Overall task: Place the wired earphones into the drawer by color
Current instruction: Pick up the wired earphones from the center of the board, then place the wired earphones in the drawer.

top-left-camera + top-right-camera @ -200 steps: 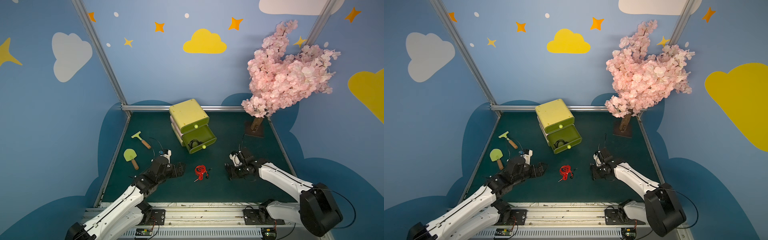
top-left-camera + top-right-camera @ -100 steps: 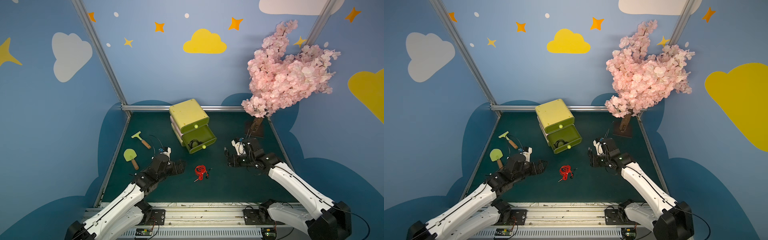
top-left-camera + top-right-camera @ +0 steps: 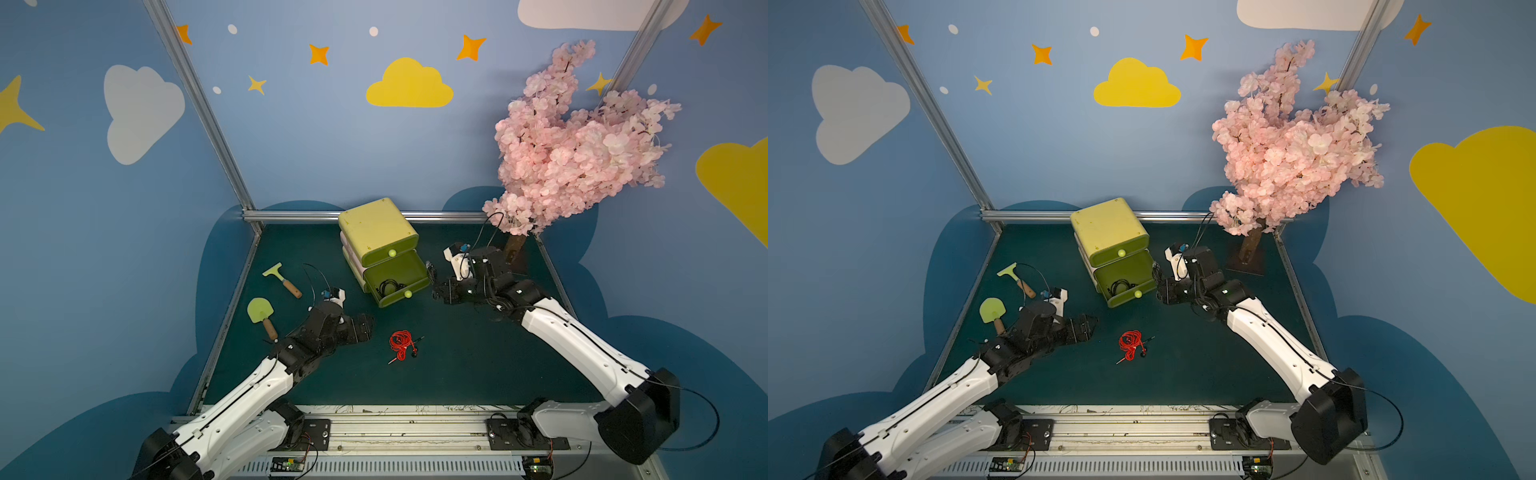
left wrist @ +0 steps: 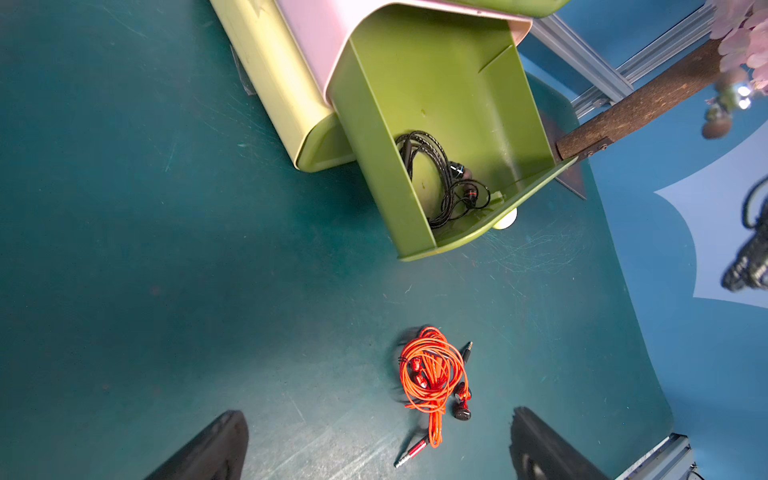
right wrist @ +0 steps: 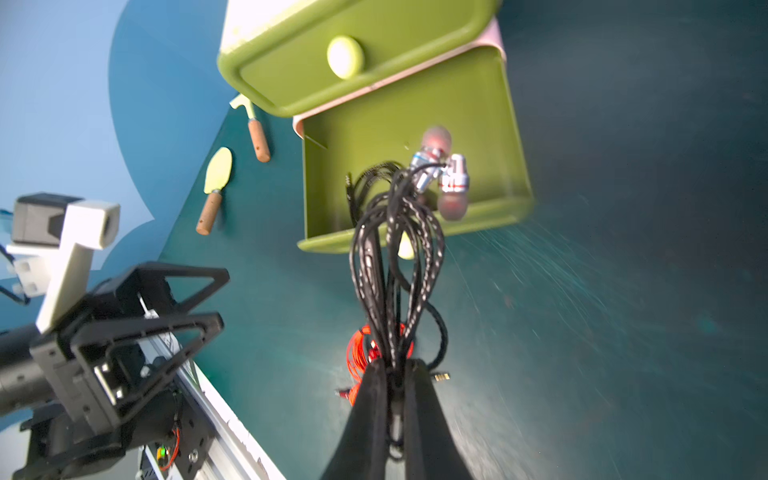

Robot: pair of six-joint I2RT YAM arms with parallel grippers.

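Note:
The green drawer (image 3: 401, 269) (image 3: 1128, 270) stands pulled out of the cabinet, with black wired earphones (image 3: 390, 286) (image 4: 441, 174) lying in it. My right gripper (image 3: 435, 287) (image 5: 395, 366) hovers beside the drawer's right side, shut on a second black bundle (image 5: 395, 249) with silver earbuds (image 5: 444, 178). Red earphones (image 3: 401, 345) (image 3: 1131, 343) (image 4: 432, 374) lie on the mat in front of the drawer. My left gripper (image 3: 366, 328) (image 4: 378, 415) is open, high over the mat just left of the red bundle, touching nothing.
The cabinet (image 3: 376, 226) has its upper drawer shut. Two green wooden-handled toy tools (image 3: 282, 279) (image 3: 262, 313) lie at the left. A pink blossom tree (image 3: 573, 145) stands at the back right on a brown base. A metal rail (image 3: 374, 432) runs along the front edge.
My right arm has carried the black bundle from the right of the mat over toward the open drawer. The left arm has barely moved.

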